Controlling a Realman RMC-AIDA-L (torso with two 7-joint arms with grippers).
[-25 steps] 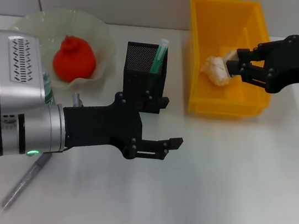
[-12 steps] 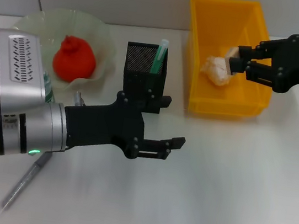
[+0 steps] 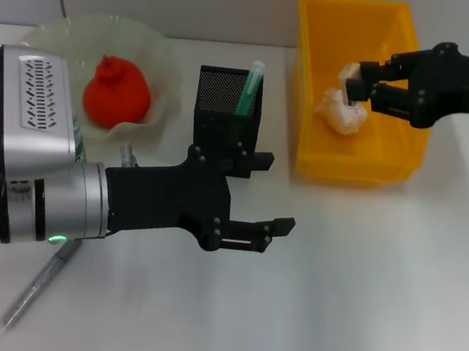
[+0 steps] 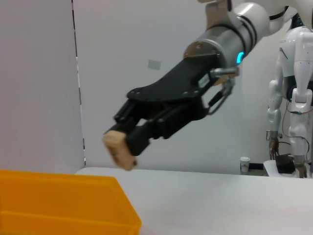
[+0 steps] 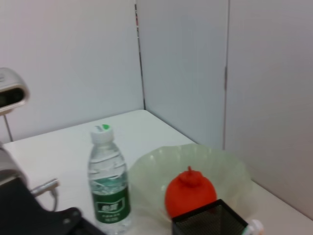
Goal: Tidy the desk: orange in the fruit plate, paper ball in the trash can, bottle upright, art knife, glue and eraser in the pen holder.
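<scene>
So, the paper drop was right there

Right gripper (image 3: 350, 80) hung over the trash can (image 3: 318, 30), fingers clamped on a tan scrap; the paper ball (image 3: 341, 110) lay directly below. Left gripper (image 3: 277, 233) hovered over the counter (image 3: 358, 289), fingers apart.

Orange (image 3: 117, 93) — red-orange, pointed top — sits inside the pale-green scalloped fruit plate (image 3: 162, 54) at the table's (image 3: 358, 289) far left. Black mesh pen holder (image 3: 226, 109) stands upright between plate and trash can, a green-tipped stick leaning inside it. Yellow trash can (image 3: 317, 82) stands at the far right; the crumpled white paper ball (image 3: 341, 112) lies within it. Bottle (image 5: 107, 181) — clear, white cap, green label — stands upright near the plate.
</scene>
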